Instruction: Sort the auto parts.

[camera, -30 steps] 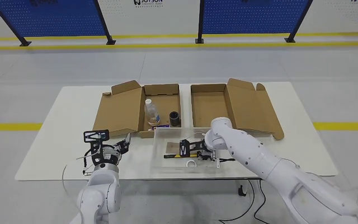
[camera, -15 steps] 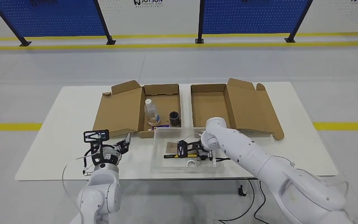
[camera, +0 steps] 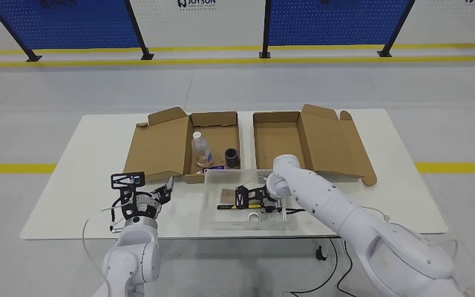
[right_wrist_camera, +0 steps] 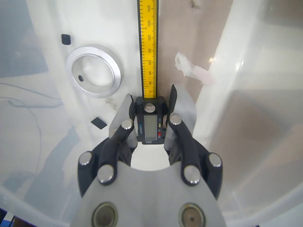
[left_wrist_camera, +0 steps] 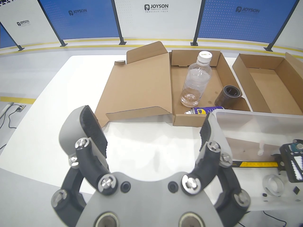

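Observation:
A caliper with a yellow scale (right_wrist_camera: 148,36) lies in the clear plastic bin (camera: 210,200) at the table's front. My right gripper (right_wrist_camera: 150,95) is down inside the bin, closing on the caliper's black digital head. Beside the caliper lie a silver metal ring (right_wrist_camera: 94,70), two small black chips and a clear plastic scrap (right_wrist_camera: 189,69). My left gripper (left_wrist_camera: 146,116) hangs open with nothing in it over bare table, to the left of the bin (left_wrist_camera: 255,119). In the top view the caliper (camera: 230,207) and right gripper (camera: 245,197) are mid-bin.
Two open cardboard boxes stand behind the bin. The left box (left_wrist_camera: 142,83) holds a clear bottle (left_wrist_camera: 196,81), a black cylinder (left_wrist_camera: 228,96) and a blue spray can (left_wrist_camera: 204,111). The right box (left_wrist_camera: 265,83) has a bare floor. White table stretches left of my left gripper.
My right gripper has lowered slightly inside the bin, closing on the caliper. The left arm has not moved.

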